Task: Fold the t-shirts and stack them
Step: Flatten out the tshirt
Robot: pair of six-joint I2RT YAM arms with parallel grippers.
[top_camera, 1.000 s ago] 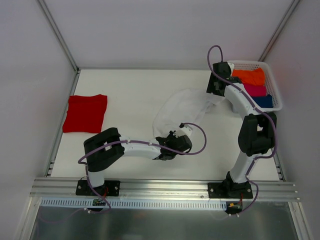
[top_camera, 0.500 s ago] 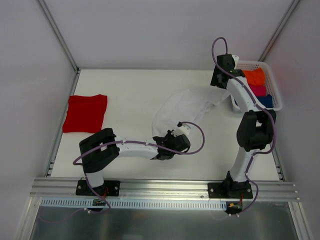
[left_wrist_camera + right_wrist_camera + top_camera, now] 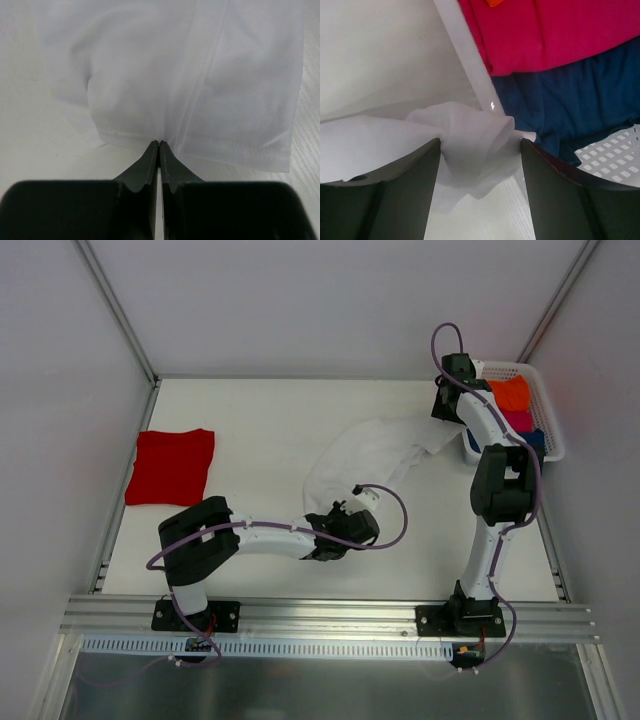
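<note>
Stretched farther than a second ago, the white shirt (image 3: 370,455) now runs as a band from the middle of the desk (image 3: 250,410) toward its far right corner. It was drawn there by the right pincer (image 3: 480,144), which has moved up beside the basket (image 3: 541,405). That pincer stands fairly wide, with a bunch of the shirt between its fingers. The left pincer (image 3: 159,145) is closed, tips touching the shirt's near hem; whether they nip cloth I cannot tell. The red shirt (image 3: 171,466) lies folded by the left edge, well apart.
</note>
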